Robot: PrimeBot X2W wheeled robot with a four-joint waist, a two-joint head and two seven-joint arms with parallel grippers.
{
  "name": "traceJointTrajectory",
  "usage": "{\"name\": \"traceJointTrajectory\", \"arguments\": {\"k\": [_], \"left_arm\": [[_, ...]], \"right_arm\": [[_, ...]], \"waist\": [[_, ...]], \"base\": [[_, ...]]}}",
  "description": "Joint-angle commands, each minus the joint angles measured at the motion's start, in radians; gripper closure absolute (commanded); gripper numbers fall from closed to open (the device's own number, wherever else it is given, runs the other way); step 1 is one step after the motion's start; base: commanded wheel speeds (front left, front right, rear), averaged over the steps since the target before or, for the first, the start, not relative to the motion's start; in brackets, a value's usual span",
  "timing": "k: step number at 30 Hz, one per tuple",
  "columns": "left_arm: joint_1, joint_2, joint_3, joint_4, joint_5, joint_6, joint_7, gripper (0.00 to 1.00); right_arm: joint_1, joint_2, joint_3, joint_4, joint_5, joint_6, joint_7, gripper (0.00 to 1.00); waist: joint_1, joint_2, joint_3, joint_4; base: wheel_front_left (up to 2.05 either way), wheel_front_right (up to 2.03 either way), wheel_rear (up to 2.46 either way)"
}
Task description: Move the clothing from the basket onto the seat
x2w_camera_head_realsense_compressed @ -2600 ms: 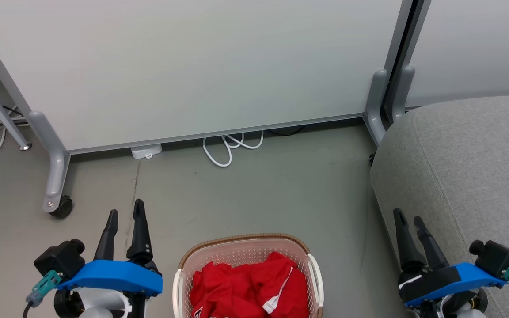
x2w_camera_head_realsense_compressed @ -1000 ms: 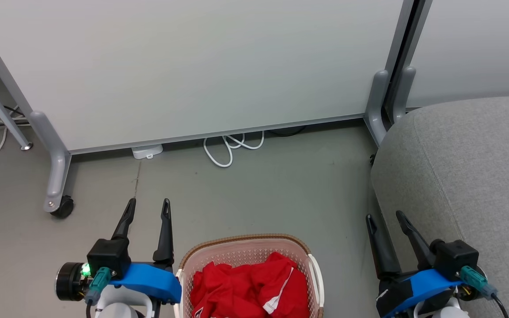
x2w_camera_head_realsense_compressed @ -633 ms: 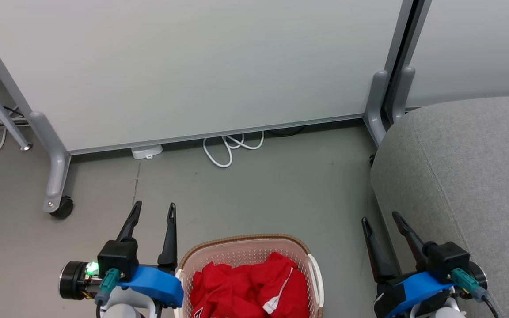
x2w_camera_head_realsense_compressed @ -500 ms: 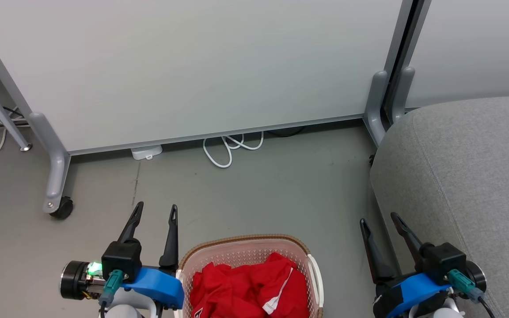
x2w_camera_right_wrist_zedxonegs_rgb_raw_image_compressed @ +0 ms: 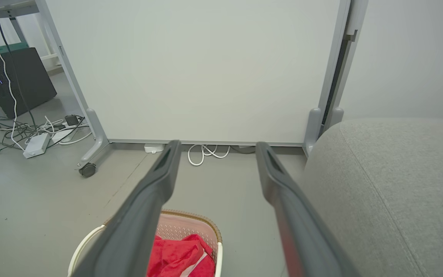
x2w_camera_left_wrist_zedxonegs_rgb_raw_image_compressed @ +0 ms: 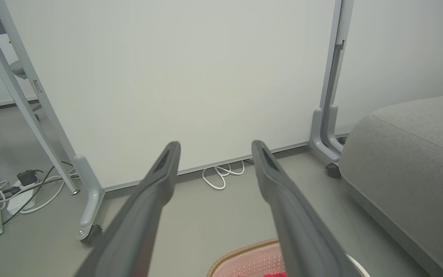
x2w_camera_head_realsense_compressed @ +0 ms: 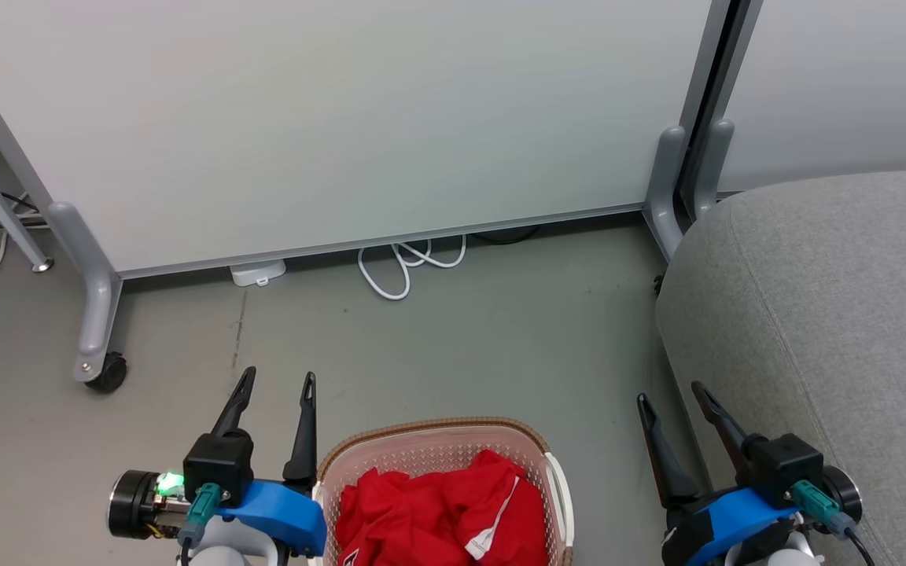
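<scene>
Red clothing [x2w_camera_head_realsense_compressed: 437, 515] with white trim lies bunched inside the cream basket [x2w_camera_head_realsense_compressed: 429, 428] with its brown woven rim, on the floor at the bottom middle of the head view. The clothing [x2w_camera_right_wrist_zedxonegs_rgb_raw_image_compressed: 179, 256] and basket [x2w_camera_right_wrist_zedxonegs_rgb_raw_image_compressed: 206, 225] also show low in the right wrist view. The light-grey seat [x2w_camera_head_realsense_compressed: 838, 314] fills the right side. My left gripper [x2w_camera_head_realsense_compressed: 278, 380] stands open just left of the basket, holding nothing. Between the basket and the seat my right gripper [x2w_camera_head_realsense_compressed: 669, 391] is open and empty too. A bit of basket rim [x2w_camera_left_wrist_zedxonegs_rgb_raw_image_compressed: 240, 254] shows in the left wrist view.
A large white board on grey wheeled legs [x2w_camera_head_realsense_compressed: 95, 314] stands across the far floor, with a second leg [x2w_camera_head_realsense_compressed: 661, 204] by the seat. A white cable loop [x2w_camera_head_realsense_compressed: 406, 263] and a small white box [x2w_camera_head_realsense_compressed: 258, 272] lie under it. More cables [x2w_camera_right_wrist_zedxonegs_rgb_raw_image_compressed: 40, 132] are at far left.
Over the last seconds both arms drew inward and turned at the wrist. In the last half second they barely moved; the whole picture shifted slightly left.
</scene>
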Motion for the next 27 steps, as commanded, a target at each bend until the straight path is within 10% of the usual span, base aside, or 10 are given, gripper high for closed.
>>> {"name": "traceJointTrajectory", "arguments": {"k": [1, 27], "left_arm": [[-0.014, -0.001, 0.005, 0.006, 0.003, -0.005, -0.005, 0.0], [-0.435, 0.178, -0.387, 0.5, 0.081, -0.072, -0.004, 0.0]], "right_arm": [[-0.02, -0.006, 0.004, 0.002, 0.002, 0.0, -0.004, 0.0], [-0.226, -0.004, 0.054, -0.059, 0.037, 0.0, -0.004, 0.0]], "waist": [[0.0, 0.0, 0.004, -0.003], [0.0, 0.0, 0.413, -0.223]], "base": [[0.0, 0.0, 0.0], [0.0, 0.0, 0.0]]}}
